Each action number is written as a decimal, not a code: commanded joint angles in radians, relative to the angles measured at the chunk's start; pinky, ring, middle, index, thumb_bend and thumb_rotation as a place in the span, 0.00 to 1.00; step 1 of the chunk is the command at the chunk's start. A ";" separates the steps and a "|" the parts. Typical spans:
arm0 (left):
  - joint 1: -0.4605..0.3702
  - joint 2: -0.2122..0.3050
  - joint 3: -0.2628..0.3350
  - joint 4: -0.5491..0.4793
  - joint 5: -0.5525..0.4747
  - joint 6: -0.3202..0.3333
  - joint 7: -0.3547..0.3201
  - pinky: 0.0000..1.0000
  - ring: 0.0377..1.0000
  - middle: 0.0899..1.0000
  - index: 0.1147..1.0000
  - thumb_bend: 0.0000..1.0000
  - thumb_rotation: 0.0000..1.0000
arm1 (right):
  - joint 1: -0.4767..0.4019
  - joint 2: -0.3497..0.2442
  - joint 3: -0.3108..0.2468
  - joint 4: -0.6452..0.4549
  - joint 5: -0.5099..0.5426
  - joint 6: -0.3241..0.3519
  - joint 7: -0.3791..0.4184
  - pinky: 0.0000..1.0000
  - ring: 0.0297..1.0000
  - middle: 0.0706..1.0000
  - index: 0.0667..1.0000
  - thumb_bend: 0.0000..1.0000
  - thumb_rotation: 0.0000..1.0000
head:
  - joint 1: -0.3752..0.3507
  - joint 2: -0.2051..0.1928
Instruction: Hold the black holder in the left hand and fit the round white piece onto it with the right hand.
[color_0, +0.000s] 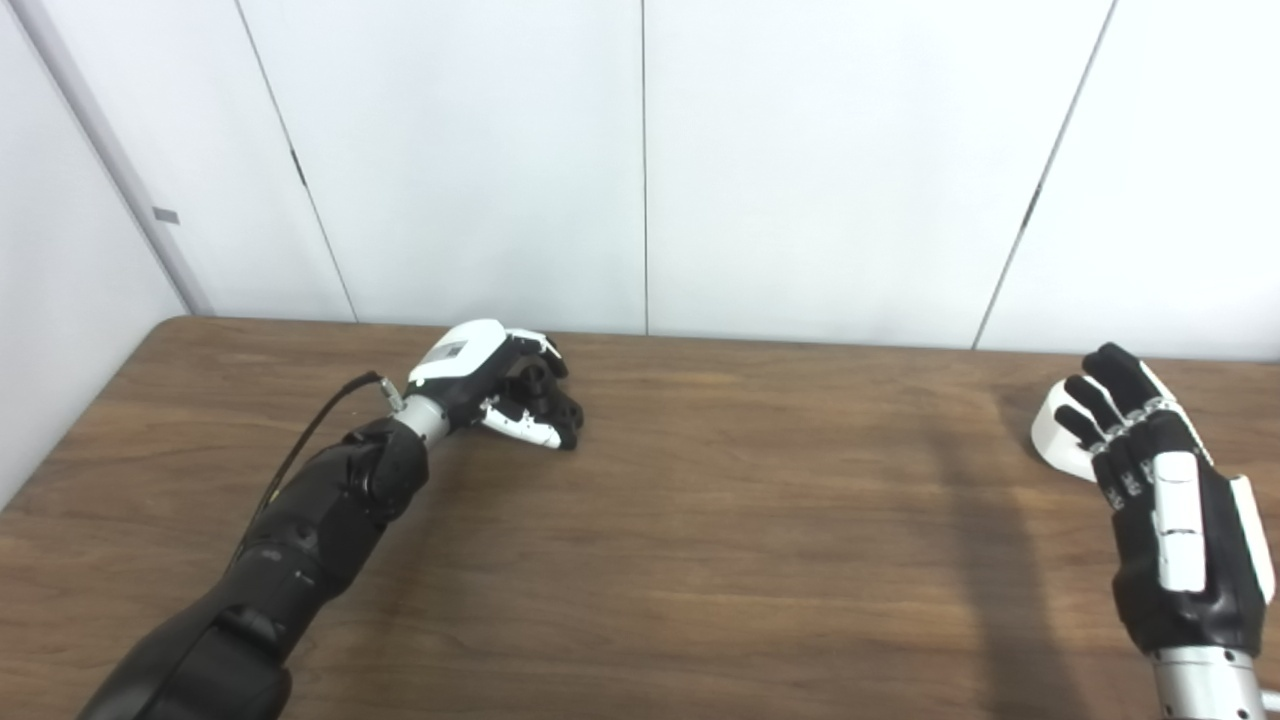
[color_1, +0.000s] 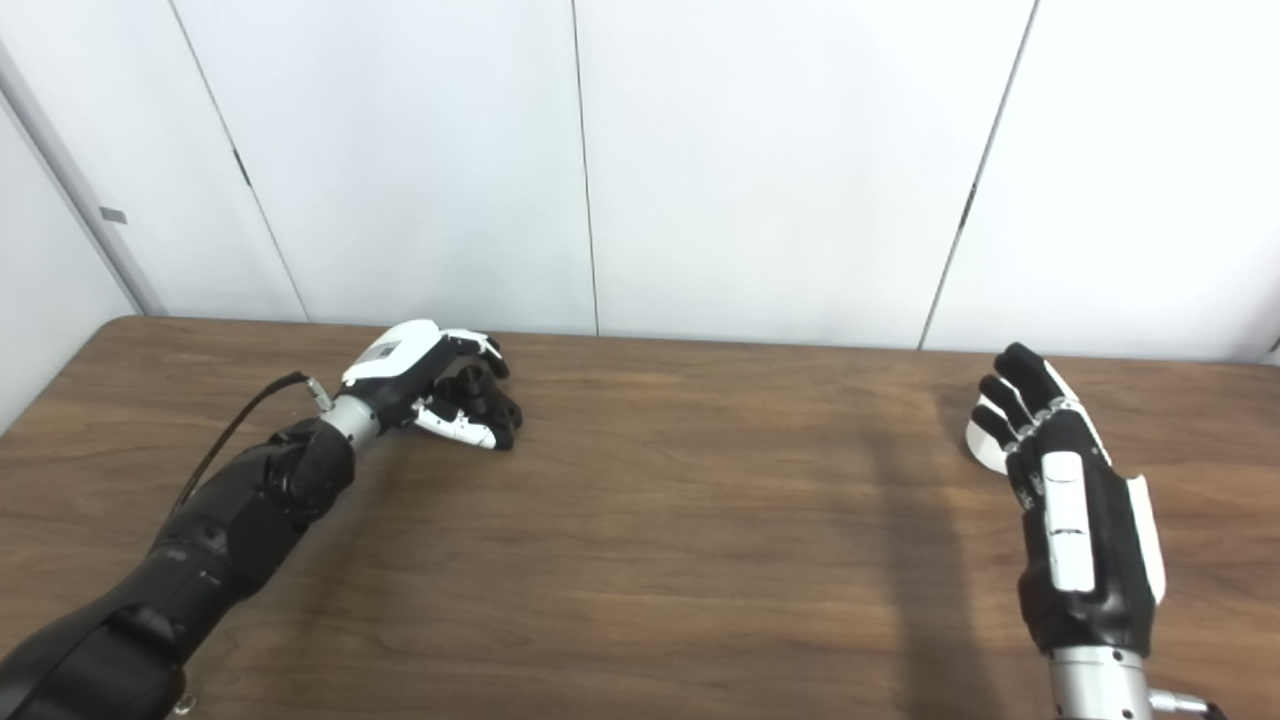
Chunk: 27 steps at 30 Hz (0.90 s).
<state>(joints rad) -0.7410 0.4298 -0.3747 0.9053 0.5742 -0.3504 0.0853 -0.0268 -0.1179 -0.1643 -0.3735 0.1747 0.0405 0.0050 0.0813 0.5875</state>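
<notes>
Appearing rigid and light, the round white piece (color_0: 1058, 432) is best pinched at its rim by the released right hand (color_0: 1165, 520); the black holder (color_0: 548, 395) is at the part-open left hand (color_0: 490, 385).

Between my left hand (color_0: 495, 385) and my right hand (color_0: 1165, 500), the table (color_0: 760, 520) surface lies bare and passable. A wall (color_0: 640, 160) bounds its far edge.

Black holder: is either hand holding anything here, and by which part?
The left hand is part open at the black holder, on its near side. The right hand is open beside the round white piece, holding nothing.
</notes>
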 joint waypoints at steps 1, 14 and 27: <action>-0.020 0.024 0.004 -0.006 0.007 0.006 0.000 0.96 0.91 0.84 0.63 1.00 0.21 | -0.029 -0.011 -0.006 -0.033 0.008 -0.016 0.002 0.86 0.88 0.89 0.85 0.37 0.85 | 0.003 0.001; -0.031 0.037 0.014 0.023 -0.005 -0.012 -0.007 0.96 0.91 0.85 0.69 1.00 0.22 | -0.028 -0.014 -0.002 -0.028 -0.004 -0.021 0.004 0.85 0.88 0.88 0.84 0.35 0.86 | 0.002 -0.001; -0.003 0.059 0.052 -0.031 -0.026 0.024 -0.048 0.96 0.91 0.86 0.70 1.00 0.22 | -0.032 -0.020 -0.002 -0.033 0.001 -0.012 0.007 0.85 0.88 0.88 0.85 0.35 0.87 | 0.002 0.003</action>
<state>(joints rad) -0.7267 0.4526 -0.3307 0.8866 0.5461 -0.3327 0.0311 -0.0292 -0.1248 -0.1638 -0.3734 0.1709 0.0426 0.0060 0.0828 0.5890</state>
